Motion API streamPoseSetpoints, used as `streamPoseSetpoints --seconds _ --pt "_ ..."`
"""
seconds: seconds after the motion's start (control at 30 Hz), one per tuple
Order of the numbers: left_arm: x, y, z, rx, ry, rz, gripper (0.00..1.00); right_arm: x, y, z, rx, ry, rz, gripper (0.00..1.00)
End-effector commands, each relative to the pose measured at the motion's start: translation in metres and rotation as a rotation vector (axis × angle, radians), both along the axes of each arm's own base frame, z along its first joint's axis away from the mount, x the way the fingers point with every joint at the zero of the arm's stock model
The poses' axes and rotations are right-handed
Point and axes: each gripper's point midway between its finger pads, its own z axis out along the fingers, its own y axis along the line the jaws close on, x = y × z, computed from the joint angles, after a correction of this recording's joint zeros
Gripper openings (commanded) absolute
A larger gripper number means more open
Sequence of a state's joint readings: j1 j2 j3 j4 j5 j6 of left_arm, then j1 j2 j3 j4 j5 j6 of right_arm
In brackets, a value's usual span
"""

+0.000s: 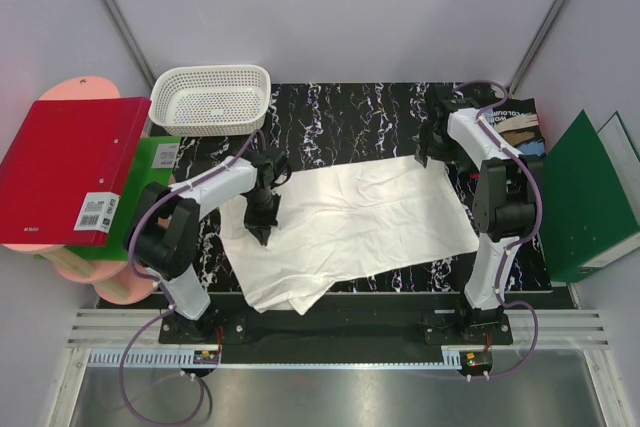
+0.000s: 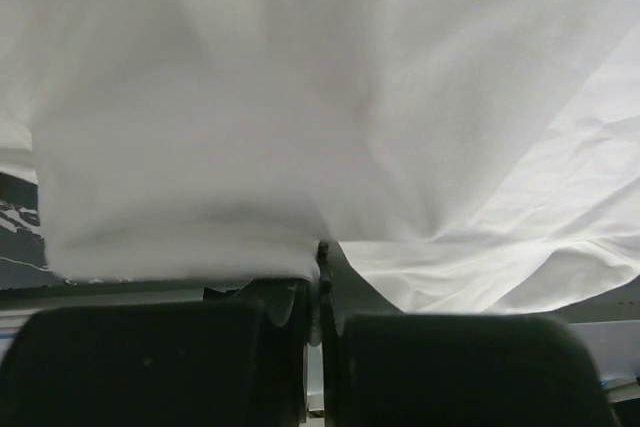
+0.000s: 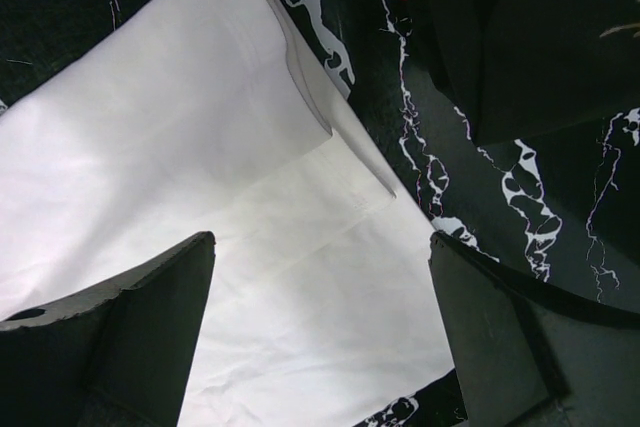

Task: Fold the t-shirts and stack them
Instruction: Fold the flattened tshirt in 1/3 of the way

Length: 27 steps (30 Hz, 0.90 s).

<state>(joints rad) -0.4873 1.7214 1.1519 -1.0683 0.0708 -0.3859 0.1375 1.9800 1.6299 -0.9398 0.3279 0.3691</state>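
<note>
**Pinching the white t-shirt by its left side**

The left hand (image 1: 264,230) points down at the bench (image 1: 350,112), and its two dark fingers (image 2: 150,367) are pressed together on a gathered fold of the white t-shirt (image 1: 360,217). In the left wrist view the cloth bunches right into the closed tips and fills nearly the whole view above them. The grip sits near the shirt's left edge, where the fabric rumples toward the near-left corner.

The right hand (image 1: 432,147) hovers over the shirt's far right corner with its fingers (image 3: 130,337) spread wide and nothing between them. Below it, a folded edge of the white cloth lies against the black marbled surface.

The white t-shirt lies spread across the middle of the bench, mostly flat, between the two arms. A black t-shirt (image 1: 515,122) with a pale print lies at the far right corner, behind the right arm.

A white lattice basket (image 1: 212,97) stands at the far left. A red binder (image 1: 70,172) lies off the left edge, overlapping a green binder (image 1: 150,172), and a second green binder (image 1: 590,202) rests off the right edge.
</note>
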Motion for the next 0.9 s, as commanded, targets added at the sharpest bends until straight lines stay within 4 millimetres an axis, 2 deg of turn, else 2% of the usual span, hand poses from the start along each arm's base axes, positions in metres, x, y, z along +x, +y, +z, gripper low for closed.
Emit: streamPoseSetpoints --seconds 0.0,0.03,0.13,0.2,0.3,0.47,0.53,0.6,0.73,0.87 --pt "0.017 0.013 0.046 -0.014 -0.127 0.058 0.0 0.002 0.005 0.019 0.026 -0.069 -0.006 0.95" --pt "0.02 0.014 0.058 -0.026 -0.16 0.068 0.0 0.001 0.006 0.017 0.03 -0.063 -0.006 0.95" --pt "0.019 0.026 0.074 -0.031 -0.161 0.092 0.0 0.001 0.007 0.013 0.036 -0.057 -0.007 0.95" --pt "0.014 0.036 0.081 -0.021 -0.138 0.11 0.0 0.001 0.007 0.01 0.04 -0.05 -0.005 0.95" --pt "0.011 0.039 0.094 -0.066 -0.121 0.14 0.0 0.004 0.009 0.009 0.042 -0.05 0.002 0.95" --pt "0.019 0.03 0.116 -0.175 -0.14 0.198 0.0 0.006 0.011 0.006 0.045 -0.043 0.009 0.95" --pt "0.024 0.015 0.132 -0.268 -0.154 0.203 0.0 0.006 0.012 0.003 0.054 -0.036 0.009 0.95" --pt "0.024 0.011 0.135 -0.288 -0.141 0.213 0.0 0.005 0.013 0.0 0.056 -0.028 0.01 0.95" --pt "0.022 -0.009 0.142 -0.415 -0.105 0.227 0.0 0.002 0.014 -0.005 0.062 -0.014 0.01 0.94" --pt "0.028 -0.015 0.15 -0.478 -0.1 0.262 0.0 0.001 0.017 -0.008 0.061 -0.005 0.024 0.94"
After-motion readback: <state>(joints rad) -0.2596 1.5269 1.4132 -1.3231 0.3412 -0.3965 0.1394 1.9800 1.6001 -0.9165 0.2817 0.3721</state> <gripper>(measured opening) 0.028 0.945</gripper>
